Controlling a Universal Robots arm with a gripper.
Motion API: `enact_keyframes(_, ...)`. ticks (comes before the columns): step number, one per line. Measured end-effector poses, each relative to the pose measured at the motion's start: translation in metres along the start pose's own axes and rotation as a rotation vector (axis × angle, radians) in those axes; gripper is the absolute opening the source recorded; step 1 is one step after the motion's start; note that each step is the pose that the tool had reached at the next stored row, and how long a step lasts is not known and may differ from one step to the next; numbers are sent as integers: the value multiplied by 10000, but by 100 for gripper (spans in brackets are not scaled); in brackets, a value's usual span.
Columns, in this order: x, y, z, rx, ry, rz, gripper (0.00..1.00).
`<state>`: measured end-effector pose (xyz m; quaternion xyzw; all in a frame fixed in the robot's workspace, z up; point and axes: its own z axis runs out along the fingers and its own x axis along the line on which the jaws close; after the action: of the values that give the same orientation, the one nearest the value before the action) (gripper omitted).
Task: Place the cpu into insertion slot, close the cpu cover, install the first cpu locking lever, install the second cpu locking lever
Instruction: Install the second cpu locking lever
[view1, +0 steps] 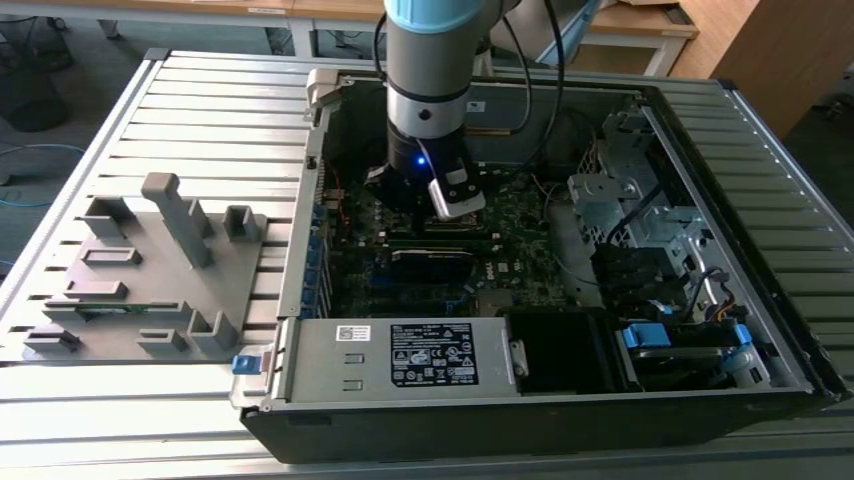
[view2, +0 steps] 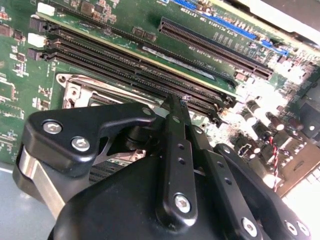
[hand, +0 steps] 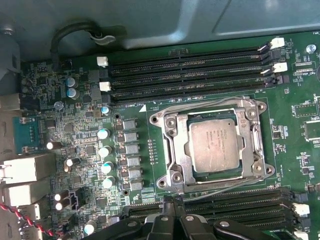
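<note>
In the first wrist view the cpu (hand: 214, 146) lies flat in the insertion slot (hand: 161, 182), its silvery-grey face up. The cpu cover (hand: 176, 145) is down over it, and its frame rests on the chip's edges. Thin wire levers run along two opposite sides of the socket; one of them (hand: 225, 184) passes just beyond my fingertips. My gripper (hand: 173, 200) is shut with nothing between the fingers, and its tip hangs right beside the socket's edge. In the second wrist view the shut gripper (view2: 176, 102) hides most of the socket (view2: 82, 92). In the exterior view my gripper (view1: 430, 218) reaches down inside the computer case (view1: 400, 420).
Long black memory slots (hand: 185, 70) flank the socket on both sides, and a row of capacitors (hand: 104, 150) stands beside it. A drive cage and cables (view1: 641, 220) fill the case toward the exterior view's right. A grey fixture tray (view1: 134, 270) lies on the slatted table (view1: 200, 100) at the exterior view's left.
</note>
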<state>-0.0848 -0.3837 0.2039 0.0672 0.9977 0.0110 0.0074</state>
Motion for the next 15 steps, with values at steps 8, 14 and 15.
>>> enact_keyframes(8,24,-4,25,-419,58,8,10)
enact_keyframes(14,33,-7,52,-645,91,11,10)
enact_keyframes(15,32,-8,55,-653,90,11,10)
